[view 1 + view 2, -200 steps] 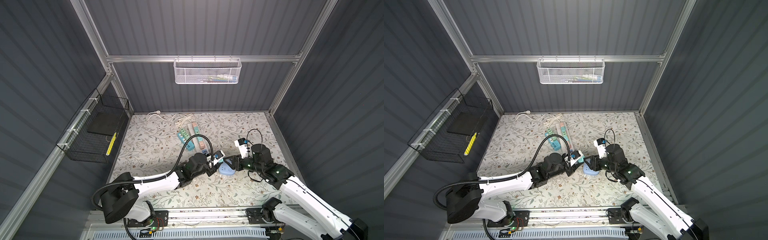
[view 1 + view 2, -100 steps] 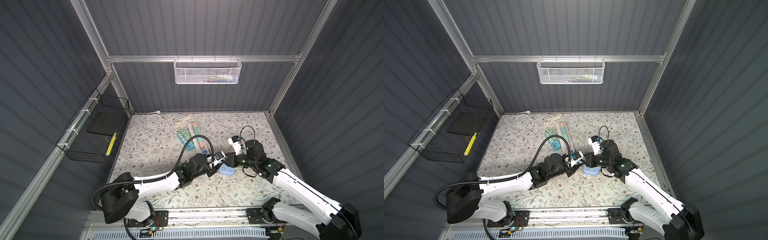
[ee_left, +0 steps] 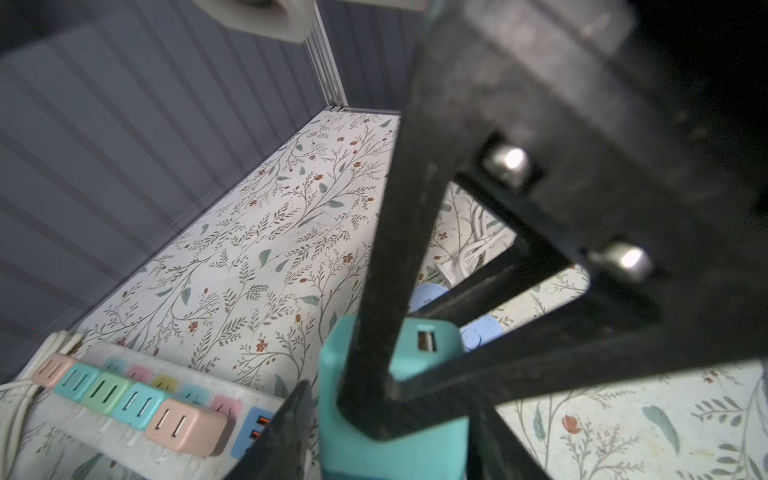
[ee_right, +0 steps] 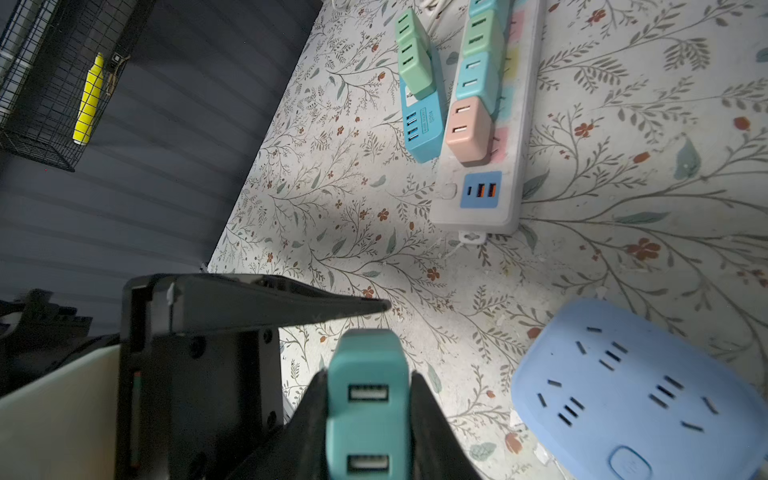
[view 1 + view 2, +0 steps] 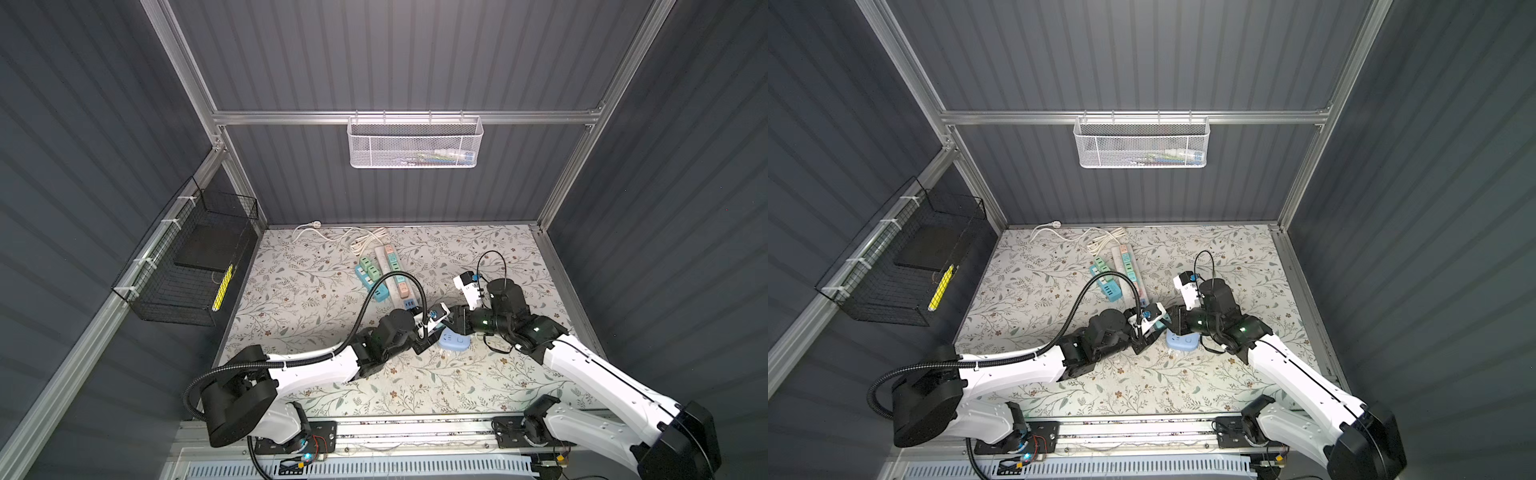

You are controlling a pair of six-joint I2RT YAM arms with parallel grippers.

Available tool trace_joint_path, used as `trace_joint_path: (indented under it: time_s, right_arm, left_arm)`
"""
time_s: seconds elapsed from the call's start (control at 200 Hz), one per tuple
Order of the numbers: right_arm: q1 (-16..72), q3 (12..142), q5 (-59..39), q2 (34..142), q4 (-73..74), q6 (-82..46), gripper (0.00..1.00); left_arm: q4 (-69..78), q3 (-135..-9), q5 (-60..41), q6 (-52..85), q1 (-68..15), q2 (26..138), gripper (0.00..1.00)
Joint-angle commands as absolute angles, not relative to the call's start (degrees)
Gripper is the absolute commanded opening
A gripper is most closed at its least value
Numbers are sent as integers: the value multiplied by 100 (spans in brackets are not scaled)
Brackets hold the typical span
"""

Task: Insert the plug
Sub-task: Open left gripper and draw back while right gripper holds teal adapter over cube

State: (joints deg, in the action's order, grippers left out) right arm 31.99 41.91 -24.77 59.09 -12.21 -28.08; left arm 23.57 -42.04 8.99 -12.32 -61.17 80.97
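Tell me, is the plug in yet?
Not yet. Done: the teal plug is up off the mat. In hand: the right gripper is clamped on it, and a finger of the left gripper stands clear. To do: pushing it into a socket, likely the blue socket block beside it, whose visible slots are empty.

The plug (image 4: 368,399) in my right hand (image 4: 368,374) is teal plastic, smooth and matt. My fingers (image 4: 432,424) are black plastic, grainy and dull, with two shiny metal screws (image 3: 505,160). The round socket block (image 4: 636,395) is pale blue plastic, smooth and matt. The surface (image 4: 582,257) is a flat sheet printed with flowers, a bit scuffed. At twelve o'clock, the white basket (image 5: 413,143) is fine metal mesh. The walls (image 5: 374,62) are dark, ribbed and matt.
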Motion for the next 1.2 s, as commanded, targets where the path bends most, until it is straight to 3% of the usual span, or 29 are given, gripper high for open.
trace_joint_path:
  time_s: [0.0, 0.21, 0.32, 0.47, 0.785, 1.196]
  right_arm:
    - [3234, 4348, -2087, 5687, -1376, -2831, 23]
    - [3268, 4326, -62, 5546, -2007, -2599, 24]
    - [3335, 4044, 747, 5619, -1919, -2734, 22]
    - [3500, 3855, 1655, 5871, -1794, -3023, 21]
    - [3642, 3816, 1863, 6557, -1643, -3531, 20]
    - [3804, 3641, 1938, 6955, -1437, -3897, 19]
  left_arm:
    - [2119, -4222, 1541, -986, -6135, 7705, 59]
    - [1823, -3736, 2949, 71, -6135, 6879, 66]
    - [1599, -3420, 4113, 1171, -6126, 6832, 71]
    - [965, -3251, 4788, 2539, -6130, 6951, 80]
    - [66, -3575, 5315, 3513, -6122, 7252, 96]
    - [-96, -3494, 5247, 3763, -6117, 7199, 98]
